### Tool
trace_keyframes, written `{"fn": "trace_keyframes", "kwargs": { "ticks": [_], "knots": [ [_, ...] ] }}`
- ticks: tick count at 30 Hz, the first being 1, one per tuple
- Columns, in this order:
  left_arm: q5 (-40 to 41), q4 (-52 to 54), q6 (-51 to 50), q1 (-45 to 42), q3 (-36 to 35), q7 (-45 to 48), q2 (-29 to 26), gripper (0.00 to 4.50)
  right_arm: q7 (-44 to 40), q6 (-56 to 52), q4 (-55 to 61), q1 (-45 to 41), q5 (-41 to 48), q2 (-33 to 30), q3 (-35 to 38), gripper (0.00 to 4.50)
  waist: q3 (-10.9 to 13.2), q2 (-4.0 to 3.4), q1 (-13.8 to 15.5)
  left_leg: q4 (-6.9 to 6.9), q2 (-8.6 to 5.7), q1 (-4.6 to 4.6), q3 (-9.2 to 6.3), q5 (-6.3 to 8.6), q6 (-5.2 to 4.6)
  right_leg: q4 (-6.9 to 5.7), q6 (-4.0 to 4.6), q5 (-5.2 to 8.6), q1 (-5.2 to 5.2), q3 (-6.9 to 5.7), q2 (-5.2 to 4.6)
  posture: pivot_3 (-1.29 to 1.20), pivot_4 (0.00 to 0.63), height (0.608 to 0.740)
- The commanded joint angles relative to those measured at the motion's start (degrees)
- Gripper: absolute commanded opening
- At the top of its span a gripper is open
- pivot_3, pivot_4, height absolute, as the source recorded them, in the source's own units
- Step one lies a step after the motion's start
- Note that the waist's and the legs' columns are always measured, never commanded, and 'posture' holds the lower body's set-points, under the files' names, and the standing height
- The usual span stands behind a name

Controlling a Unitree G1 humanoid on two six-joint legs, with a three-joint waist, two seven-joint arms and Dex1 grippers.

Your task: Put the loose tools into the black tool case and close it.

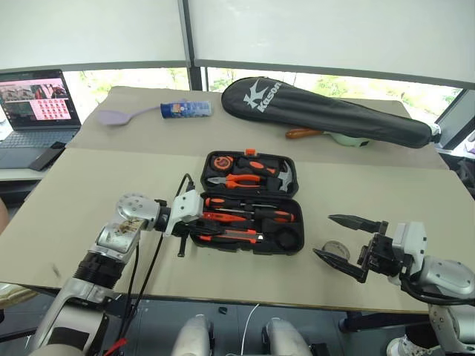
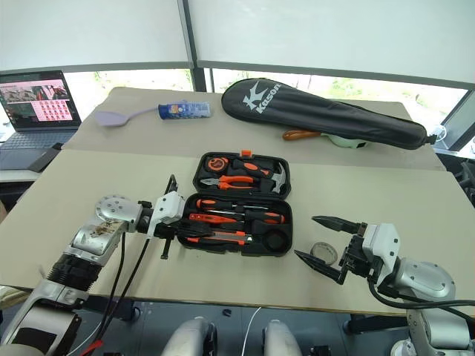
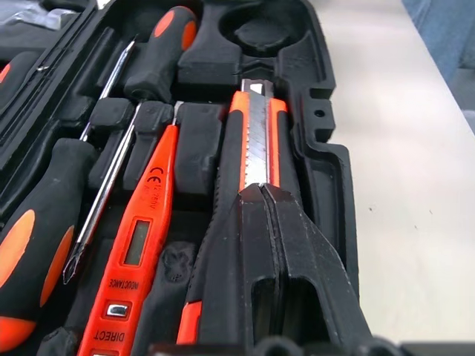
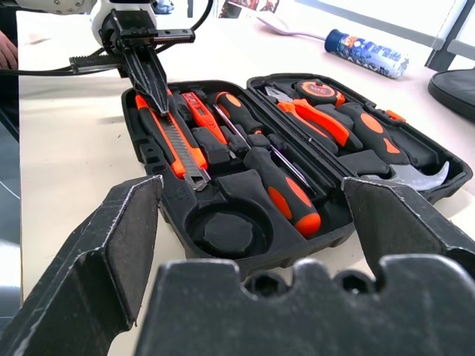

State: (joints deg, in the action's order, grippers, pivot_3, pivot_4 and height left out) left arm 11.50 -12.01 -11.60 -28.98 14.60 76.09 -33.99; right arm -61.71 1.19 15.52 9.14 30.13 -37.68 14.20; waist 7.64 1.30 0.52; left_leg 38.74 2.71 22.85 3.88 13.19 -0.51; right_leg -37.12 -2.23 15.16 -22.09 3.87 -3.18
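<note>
Left wrist view shows the left gripper (image 3: 261,194) with fingers pressed together, tips resting on the utility knife (image 3: 256,133) lying in its recess of the black tool case (image 1: 297,236), beside the tester screwdriver (image 3: 137,252). Near the open case's right end, the right gripper (image 1: 343,239) hangs spread wide, the grey tape roll (image 2: 324,253) on the table (image 1: 89,193) just behind it.
</note>
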Motion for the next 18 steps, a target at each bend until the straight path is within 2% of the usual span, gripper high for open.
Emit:
{"fn": "trace_keyframes", "kwargs": {
  "ticks": [1,9,13,15,18],
  "knots": [
    [-1.79,-3.78,-8.56,2.6,1.48,-4.43,1.31,0.01,0.2,1.26,0.49,-1.03,0.28,0.27,0.51,4.5,-0.15,-0.16,0.0,0.0,0.0,-0.02,0.0,0.0,0.0,0.0,-0.04,0.03,0.0,0.01,0.01,0.0,0.15,0.74],
    [-3.54,0.1,-11.22,6.42,4.09,-4.0,-1.77,0.01,0.27,1.1,0.59,-1.21,0.14,0.5,0.06,4.5,-0.76,-0.55,-0.47,-0.06,0.01,-0.15,0.0,-0.01,0.0,0.0,-0.26,0.26,0.06,0.1,0.04,0.0,0.15,0.74],
    [-5.6,-0.02,-11.16,7.27,5.96,-5.19,-2.64,0.01,0.4,0.97,0.64,-1.22,0.07,0.59,-0.14,4.5,-1.14,-0.48,-0.92,-0.16,0.01,-0.18,0.0,-0.01,-0.01,0.01,-0.25,0.3,0.05,0.12,0.04,0.0,0.15,0.74],
    [-4.37,0.41,-11.23,7.61,4.83,-6.21,-1.74,0.01,0.42,0.91,0.63,-1.31,0.03,0.61,-0.28,4.5,-1.39,-0.39,-1.17,-0.26,0.01,-0.27,0.01,-0.01,0.0,0.03,-0.24,0.34,0.09,0.15,0.03,0.0,0.15,0.74],
    [-0.99,1.64,-5.58,8.23,0.47,-6.69,-0.32,0.01,0.43,0.88,0.65,-1.42,0.05,0.56,-0.37,4.5,-1.41,-0.43,-1.23,-0.49,-0.01,-0.74,-0.02,-0.01,0.0,0.05,-0.22,0.5,0.45,0.21,-0.02,0.0,0.15,0.74]
  ]
}}
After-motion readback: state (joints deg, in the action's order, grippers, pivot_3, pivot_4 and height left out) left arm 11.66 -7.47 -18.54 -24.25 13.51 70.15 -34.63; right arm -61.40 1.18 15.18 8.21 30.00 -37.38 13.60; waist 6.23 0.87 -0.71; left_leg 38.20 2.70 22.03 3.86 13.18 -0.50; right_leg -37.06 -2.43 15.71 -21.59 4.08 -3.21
